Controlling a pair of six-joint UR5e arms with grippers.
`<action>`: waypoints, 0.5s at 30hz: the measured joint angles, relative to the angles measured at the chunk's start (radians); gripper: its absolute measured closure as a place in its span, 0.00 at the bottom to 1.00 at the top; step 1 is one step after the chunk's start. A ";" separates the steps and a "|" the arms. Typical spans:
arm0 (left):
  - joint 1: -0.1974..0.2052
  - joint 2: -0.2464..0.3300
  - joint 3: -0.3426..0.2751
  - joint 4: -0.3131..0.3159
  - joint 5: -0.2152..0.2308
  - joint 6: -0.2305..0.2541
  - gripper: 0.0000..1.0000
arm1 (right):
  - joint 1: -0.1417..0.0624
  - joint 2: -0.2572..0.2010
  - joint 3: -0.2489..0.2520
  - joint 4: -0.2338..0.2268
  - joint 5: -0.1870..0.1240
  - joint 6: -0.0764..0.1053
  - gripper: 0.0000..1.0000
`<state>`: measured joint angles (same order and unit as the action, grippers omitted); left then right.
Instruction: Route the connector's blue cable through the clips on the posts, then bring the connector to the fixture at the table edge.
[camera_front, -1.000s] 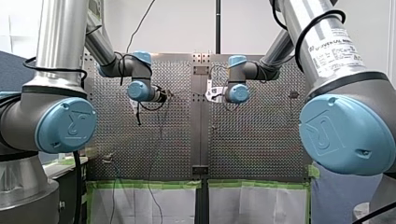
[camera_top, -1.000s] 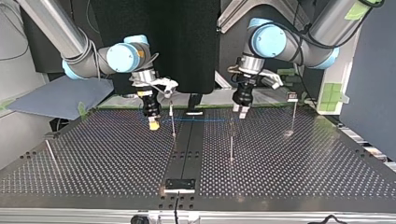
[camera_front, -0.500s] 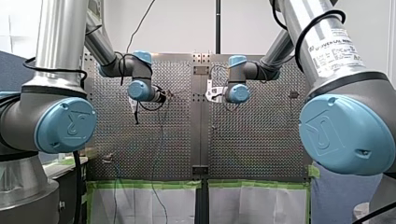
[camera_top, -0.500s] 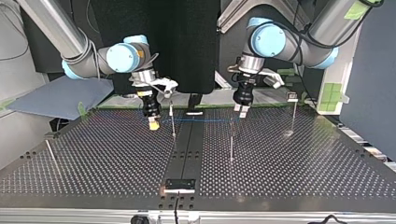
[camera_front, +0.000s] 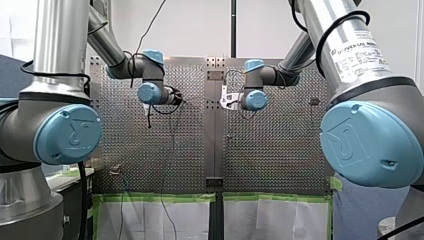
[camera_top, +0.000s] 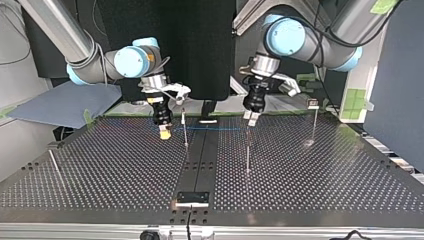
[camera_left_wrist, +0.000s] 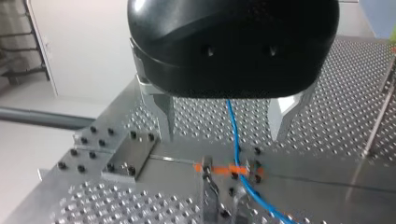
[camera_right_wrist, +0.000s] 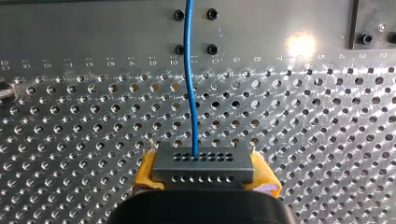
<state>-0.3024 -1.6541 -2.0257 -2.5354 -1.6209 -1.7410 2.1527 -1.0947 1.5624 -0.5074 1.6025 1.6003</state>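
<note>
In the right wrist view my right gripper (camera_right_wrist: 204, 179) is shut on the grey connector (camera_right_wrist: 203, 163), which sits between its yellow pads (camera_right_wrist: 145, 173). The blue cable (camera_right_wrist: 190, 84) leaves the connector and runs ahead over the perforated table. In the top view the right gripper (camera_top: 163, 131) hangs just above the table beside a thin post (camera_top: 184, 127), and the cable (camera_top: 215, 128) stretches level toward a second post (camera_top: 247, 150). My left gripper (camera_top: 251, 117) hovers open over that end. Between its metal fingers (camera_left_wrist: 166, 114) the cable (camera_left_wrist: 236, 154) drops to an orange-marked clip (camera_left_wrist: 229, 170).
Two more posts stand in the top view, one at its right (camera_top: 314, 122) and one at its left (camera_top: 54, 162). The fixture (camera_top: 192, 198) sits at the table's near edge on the dark centre strip. A bolted metal block (camera_left_wrist: 123, 156) lies beside the left gripper.
My left gripper has shifted slightly toward the top view's left and turned at the wrist, still open. My right gripper and the connector have not moved.
</note>
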 joint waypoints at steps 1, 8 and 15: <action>-0.006 0.000 0.003 0.004 -0.005 0.001 0.00 | 0.000 0.000 0.000 -0.001 -0.001 0.000 1.00; -0.059 -0.012 0.048 0.007 -0.055 0.003 0.00 | -0.003 0.000 0.000 0.000 -0.009 0.000 1.00; -0.113 -0.059 0.101 -0.041 -0.108 0.038 0.00 | -0.003 0.000 0.000 0.001 -0.011 0.000 1.00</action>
<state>-0.4158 -1.7127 -1.9246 -2.5761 -1.7291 -1.7030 2.1499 -1.0947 1.5623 -0.5069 1.5913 1.6002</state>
